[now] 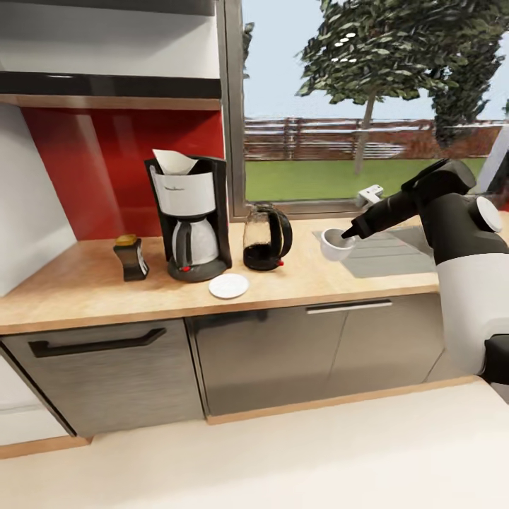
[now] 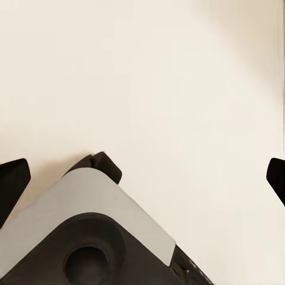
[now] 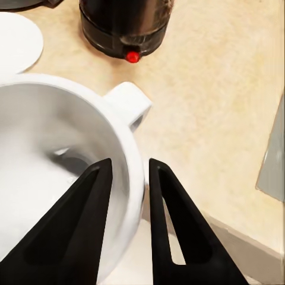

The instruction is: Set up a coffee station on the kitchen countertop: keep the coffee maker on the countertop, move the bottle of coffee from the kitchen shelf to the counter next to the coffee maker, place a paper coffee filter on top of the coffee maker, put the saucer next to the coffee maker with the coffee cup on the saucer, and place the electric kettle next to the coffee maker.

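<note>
Glossy white coffee cup (image 3: 53, 160) rim pinched by right tool (image 3: 129, 178), woodgrain countertop (image 1: 85, 290)

Black arm (image 1: 424, 194), white trunk (image 1: 474, 304)

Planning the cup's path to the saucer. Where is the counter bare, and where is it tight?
Bare: the kitchen countertop between electric kettle and the right end effector holding the coffee cup. Tight: coffee maker, kettle and bottle of coffee crowd behind the saucer.
</note>
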Motion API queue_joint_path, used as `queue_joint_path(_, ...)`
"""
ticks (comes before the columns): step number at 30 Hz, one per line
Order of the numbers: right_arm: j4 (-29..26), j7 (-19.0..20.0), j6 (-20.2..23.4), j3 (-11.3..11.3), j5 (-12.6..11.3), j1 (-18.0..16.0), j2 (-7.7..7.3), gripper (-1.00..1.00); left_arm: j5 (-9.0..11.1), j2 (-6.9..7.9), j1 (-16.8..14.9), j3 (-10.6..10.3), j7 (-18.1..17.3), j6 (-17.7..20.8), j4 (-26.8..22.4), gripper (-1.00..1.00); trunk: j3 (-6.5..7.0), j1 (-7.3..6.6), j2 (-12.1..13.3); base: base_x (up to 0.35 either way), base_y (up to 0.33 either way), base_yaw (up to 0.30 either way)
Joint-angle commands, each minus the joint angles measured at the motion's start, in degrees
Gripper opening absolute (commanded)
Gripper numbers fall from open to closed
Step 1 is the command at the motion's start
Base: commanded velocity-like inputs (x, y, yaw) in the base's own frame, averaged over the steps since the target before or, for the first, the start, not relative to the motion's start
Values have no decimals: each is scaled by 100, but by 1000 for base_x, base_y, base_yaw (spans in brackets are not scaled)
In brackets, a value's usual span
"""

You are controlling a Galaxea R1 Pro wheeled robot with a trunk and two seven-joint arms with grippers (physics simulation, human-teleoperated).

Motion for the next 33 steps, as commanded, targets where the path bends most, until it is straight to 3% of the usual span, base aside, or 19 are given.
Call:
queue_joint_path(1, -6, 61, 65, 12, 55, -6, -1, -100, 33, -1, 3, 16, -28, 6, -6, 100, -1, 0, -3, 0, 122, -166)
queue_joint_path(20, -12, 61, 64, 12, 55, -6, 7, -100, 33, -1, 3, 15, -28, 8, -6, 100, 24, 0, -3, -16, 279, -48)
queue_joint_path(33, -12, 61, 63, 12, 55, -6, 7, -100, 33, -2, 3, 16, -28, 0, -6, 100, 105, 0, -3, -13, 39, -205)
